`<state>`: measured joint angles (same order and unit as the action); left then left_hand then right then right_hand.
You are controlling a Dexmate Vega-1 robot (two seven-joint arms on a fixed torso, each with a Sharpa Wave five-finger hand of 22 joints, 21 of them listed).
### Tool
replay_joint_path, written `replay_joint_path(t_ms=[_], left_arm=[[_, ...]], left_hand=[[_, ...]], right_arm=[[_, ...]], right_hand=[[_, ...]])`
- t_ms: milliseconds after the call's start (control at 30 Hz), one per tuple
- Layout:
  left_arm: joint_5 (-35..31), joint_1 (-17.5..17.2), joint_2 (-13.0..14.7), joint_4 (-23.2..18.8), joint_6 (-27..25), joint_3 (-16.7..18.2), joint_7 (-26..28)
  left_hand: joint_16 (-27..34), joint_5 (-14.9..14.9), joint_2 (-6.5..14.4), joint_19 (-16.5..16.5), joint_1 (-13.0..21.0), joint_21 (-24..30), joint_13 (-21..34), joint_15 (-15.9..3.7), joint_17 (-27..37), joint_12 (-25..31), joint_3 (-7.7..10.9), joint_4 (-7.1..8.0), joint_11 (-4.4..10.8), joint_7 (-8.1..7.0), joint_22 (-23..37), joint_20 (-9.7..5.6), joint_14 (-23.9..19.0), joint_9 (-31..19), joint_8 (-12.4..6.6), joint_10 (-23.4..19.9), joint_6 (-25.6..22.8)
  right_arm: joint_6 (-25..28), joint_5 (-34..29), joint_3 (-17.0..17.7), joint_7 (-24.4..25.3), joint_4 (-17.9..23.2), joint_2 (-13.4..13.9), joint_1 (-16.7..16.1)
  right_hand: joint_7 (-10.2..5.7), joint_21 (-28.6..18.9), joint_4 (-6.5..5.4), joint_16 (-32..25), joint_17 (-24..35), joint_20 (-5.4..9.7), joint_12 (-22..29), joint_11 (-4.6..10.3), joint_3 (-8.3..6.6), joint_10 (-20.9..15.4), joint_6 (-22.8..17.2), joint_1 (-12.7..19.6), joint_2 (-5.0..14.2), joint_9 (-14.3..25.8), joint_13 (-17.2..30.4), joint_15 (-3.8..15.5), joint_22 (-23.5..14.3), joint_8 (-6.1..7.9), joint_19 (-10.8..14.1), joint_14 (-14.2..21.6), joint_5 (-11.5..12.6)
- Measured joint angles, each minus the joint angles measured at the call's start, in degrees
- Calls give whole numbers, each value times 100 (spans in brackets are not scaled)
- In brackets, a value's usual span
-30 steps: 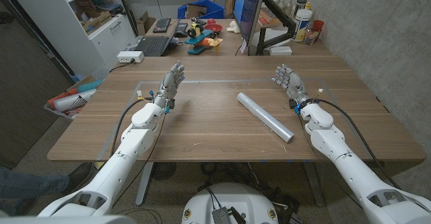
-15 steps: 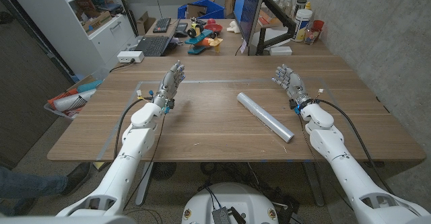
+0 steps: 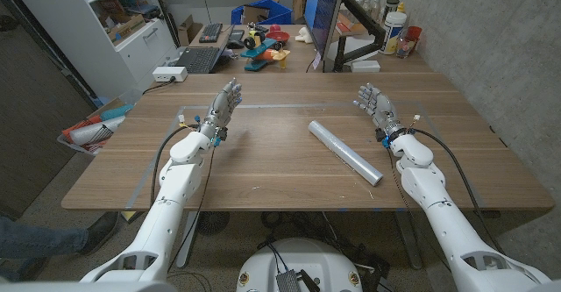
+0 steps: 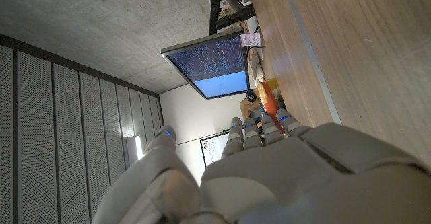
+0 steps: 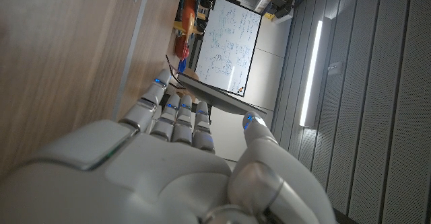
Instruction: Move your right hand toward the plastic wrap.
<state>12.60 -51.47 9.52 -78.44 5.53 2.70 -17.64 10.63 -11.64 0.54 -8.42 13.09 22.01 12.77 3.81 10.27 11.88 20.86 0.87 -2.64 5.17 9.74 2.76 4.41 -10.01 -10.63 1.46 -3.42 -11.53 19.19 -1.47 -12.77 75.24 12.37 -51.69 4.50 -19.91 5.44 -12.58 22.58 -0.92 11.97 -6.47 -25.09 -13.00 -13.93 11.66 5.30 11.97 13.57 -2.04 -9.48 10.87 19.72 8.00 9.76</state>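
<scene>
My right hand point(image 3: 375, 104) is empty, fingers apart, raised at the table's right. The wrap point(image 3: 344, 152) lies just inward of it near mid-table, long axis diagonal, far end up-left, near end toward my forearm. Left hand point(image 3: 223, 108) is also empty and farther off, so I judge a short inward reach.

plastic wrap point(image 3: 344, 152) between empty hands

Nothing on the table is shifting. At lower left of the head view, the left arm point(image 3: 171, 206) is edging slightly inward, and a person's shoe point(image 3: 103, 229) is showing beside it.
</scene>
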Motion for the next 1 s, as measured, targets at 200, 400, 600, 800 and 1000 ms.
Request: replay_joint_path(t_ms=[200,400,600,800,1000], left_arm=[[-97,10,-71,21,-26,67,-63],[-161,8,-116,22,-48,118,-101],[-203,-21,-152,8,-69,171,-136],[-217,-39,-173,-10,-78,209,-160],[-232,-49,-185,-27,-80,237,-183]], left_hand=[[0,0,0,-2,0,-23,0,-29,0,0,0,0,62,-17,0,-62,28,0,0,2,-17],[0,0,0,-2,0,-43,-26,-29,-1,0,0,0,61,-48,0,-62,28,0,0,2,-48],[-1,0,0,-2,0,-84,-26,-30,-1,0,0,0,61,-48,0,-62,27,0,0,2,-48],[-1,0,0,-2,0,-97,-26,-31,-1,-1,20,-26,61,-48,-1,-62,25,0,0,2,-48],[-1,0,0,-2,0,-106,-25,-32,-1,-1,-1,-48,61,-48,-1,-61,25,1,0,2,-48]], right_arm=[[-32,-90,47,-85,-61,-57,22],[-93,-144,74,-146,-105,-85,32],[-139,-209,98,-197,-113,-96,30],[-151,-260,106,-225,-48,-96,-20],[-161,-317,110,-235,72,-73,-99]], right_hand=[[-2,22,25,0,-1,0,0,1,25,-1,2,0,0,0,-26,0,0,0,0,0,0],[-32,42,34,0,-27,0,0,1,34,-1,32,18,-18,1,-27,31,0,0,-1,31,14],[-63,54,41,0,-27,0,0,22,41,-21,1,31,-31,-27,-27,31,0,0,-1,31,20],[-63,63,41,0,-54,0,0,21,41,-21,1,30,-31,-26,-26,31,1,0,-1,31,19],[-63,85,41,0,-54,0,0,21,41,-21,1,30,-31,-26,-54,31,1,0,-1,30,19]])
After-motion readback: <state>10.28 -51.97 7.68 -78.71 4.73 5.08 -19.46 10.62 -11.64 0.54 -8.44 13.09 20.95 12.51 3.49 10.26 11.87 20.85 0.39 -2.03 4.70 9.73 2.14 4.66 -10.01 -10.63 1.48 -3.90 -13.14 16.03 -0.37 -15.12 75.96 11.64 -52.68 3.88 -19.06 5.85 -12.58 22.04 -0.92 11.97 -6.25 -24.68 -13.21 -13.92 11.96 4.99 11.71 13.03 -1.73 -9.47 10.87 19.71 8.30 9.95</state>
